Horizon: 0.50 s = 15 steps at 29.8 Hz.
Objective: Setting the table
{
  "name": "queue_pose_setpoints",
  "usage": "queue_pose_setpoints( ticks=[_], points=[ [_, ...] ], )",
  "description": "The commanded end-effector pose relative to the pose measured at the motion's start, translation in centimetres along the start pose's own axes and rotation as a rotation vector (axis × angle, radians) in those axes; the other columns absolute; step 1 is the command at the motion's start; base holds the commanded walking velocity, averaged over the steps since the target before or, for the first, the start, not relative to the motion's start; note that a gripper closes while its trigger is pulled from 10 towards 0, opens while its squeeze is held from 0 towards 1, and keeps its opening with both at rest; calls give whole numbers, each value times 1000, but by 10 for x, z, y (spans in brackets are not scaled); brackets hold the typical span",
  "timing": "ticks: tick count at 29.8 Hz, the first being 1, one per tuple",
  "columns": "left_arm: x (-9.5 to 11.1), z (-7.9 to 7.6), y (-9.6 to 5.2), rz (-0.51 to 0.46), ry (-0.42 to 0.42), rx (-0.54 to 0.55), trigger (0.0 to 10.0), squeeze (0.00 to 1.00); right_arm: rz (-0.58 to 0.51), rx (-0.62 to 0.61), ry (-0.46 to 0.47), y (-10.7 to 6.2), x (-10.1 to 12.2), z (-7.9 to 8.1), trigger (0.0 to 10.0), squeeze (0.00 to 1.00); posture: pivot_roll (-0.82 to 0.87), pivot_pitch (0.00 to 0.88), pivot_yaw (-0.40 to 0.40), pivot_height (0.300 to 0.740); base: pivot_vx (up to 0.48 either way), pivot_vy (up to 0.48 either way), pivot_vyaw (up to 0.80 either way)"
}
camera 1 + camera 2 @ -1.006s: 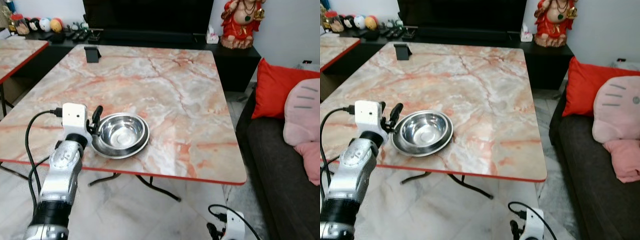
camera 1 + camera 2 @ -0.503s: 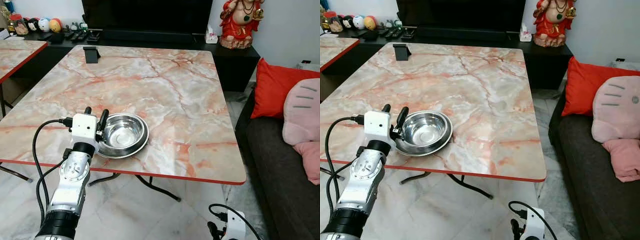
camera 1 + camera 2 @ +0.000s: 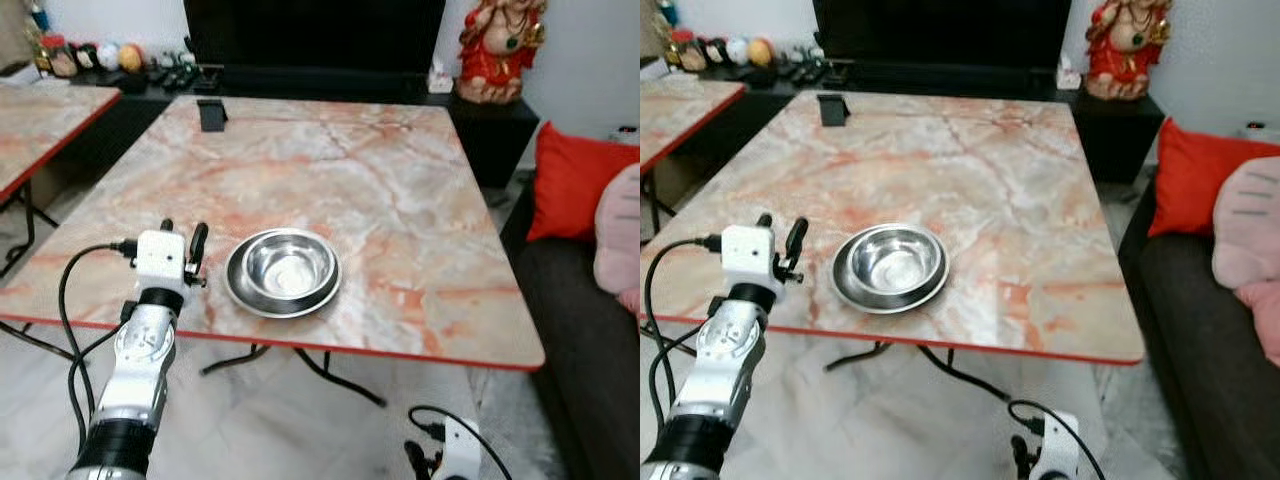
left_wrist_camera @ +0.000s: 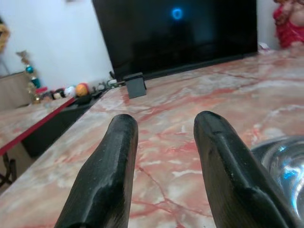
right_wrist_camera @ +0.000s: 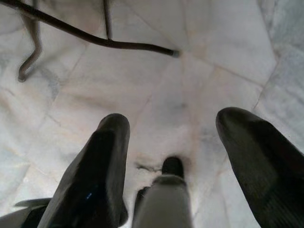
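A steel bowl (image 3: 287, 267) sits inside a wider steel plate (image 3: 246, 296) near the front edge of the marble table (image 3: 400, 190). My left gripper (image 3: 184, 237) hovers over the table just left of the plate, apart from it, open with nothing between its fingers (image 4: 116, 161). The bowl's rim (image 4: 280, 161) shows beside one finger in the left wrist view. My right gripper (image 5: 173, 142) hangs low by the floor, open and empty, its wrist housing (image 3: 455, 455) below the table's front edge.
A small black stand (image 3: 212, 113) is at the table's far left corner. A second marble table (image 3: 40, 125) stands to the left. A dark sofa with a red cushion (image 3: 575, 180) and a pink one lies right. A TV unit with a red statue (image 3: 497, 45) is behind.
My left gripper has drawn back to the left. The camera has shifted, so the whole scene sits further right.
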<state>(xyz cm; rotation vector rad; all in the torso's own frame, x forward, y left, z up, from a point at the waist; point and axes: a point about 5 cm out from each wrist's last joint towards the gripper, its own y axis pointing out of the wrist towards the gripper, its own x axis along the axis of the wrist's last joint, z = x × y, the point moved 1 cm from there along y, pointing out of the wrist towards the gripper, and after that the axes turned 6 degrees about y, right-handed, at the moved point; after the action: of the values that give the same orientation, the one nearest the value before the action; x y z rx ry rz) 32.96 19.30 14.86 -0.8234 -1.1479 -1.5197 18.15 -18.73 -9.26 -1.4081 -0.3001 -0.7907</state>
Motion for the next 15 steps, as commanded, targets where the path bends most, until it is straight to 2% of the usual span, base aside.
queue_pose_setpoints(
  ticks=[1,15],
  points=[
    [3,2,2,-14,14,6,10000,0,5,-6,9,-1,-3,0,10000,0,8,0,-6,740,0,480,0],
    [0,6,2,-2,19,14,10000,0,9,-6,6,-1,-4,-1,10000,0,11,0,-5,740,0,480,0]
  ],
)
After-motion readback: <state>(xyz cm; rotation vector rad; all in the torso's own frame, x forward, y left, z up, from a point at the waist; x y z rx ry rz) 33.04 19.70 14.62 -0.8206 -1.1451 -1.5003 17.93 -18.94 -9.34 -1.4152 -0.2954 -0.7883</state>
